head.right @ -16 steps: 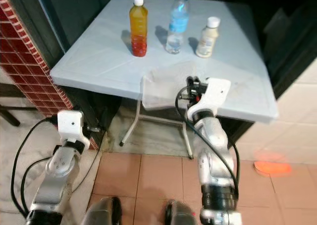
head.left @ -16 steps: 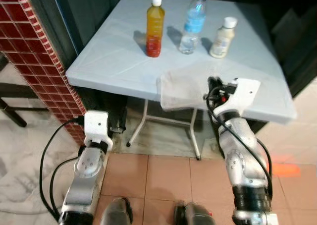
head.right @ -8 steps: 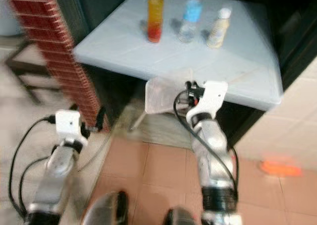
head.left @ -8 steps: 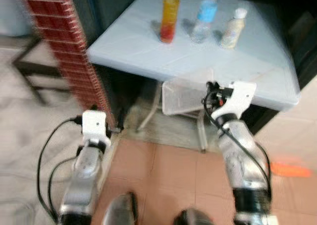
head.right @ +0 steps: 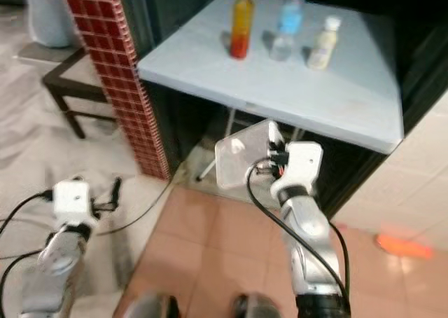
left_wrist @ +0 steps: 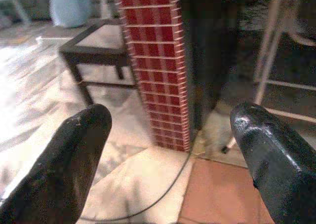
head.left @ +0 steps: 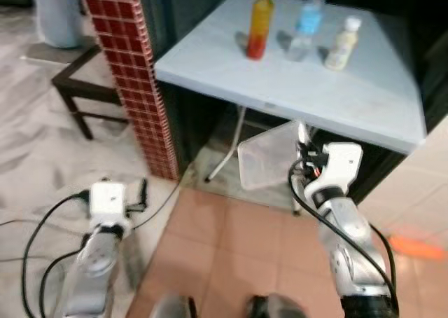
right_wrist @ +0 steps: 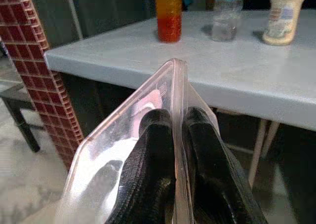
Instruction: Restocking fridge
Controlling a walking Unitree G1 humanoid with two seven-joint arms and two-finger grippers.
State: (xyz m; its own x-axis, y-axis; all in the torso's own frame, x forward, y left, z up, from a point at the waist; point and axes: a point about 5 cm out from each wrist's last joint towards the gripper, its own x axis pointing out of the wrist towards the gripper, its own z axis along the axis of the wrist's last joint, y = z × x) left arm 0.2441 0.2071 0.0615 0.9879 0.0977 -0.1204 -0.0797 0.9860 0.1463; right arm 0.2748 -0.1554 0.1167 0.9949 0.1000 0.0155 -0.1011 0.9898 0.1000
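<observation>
Below table (head.left: 364,101) edge, right gripper (right_wrist: 177,135) jaws pinch clear tray (head.left: 266,160).

We see a clear, glossy plastic tray (right_wrist: 148,130) pinched between the matt black rubbery fingers (right_wrist: 153,184) of the right tool (right_wrist: 177,130). The counter (head.right: 294,87) looks like smooth, pale grey plastic. The pillar (head.left: 133,73) has glossy red small tiles. The floor (head.left: 231,241) is smooth terracotta tile.
</observation>
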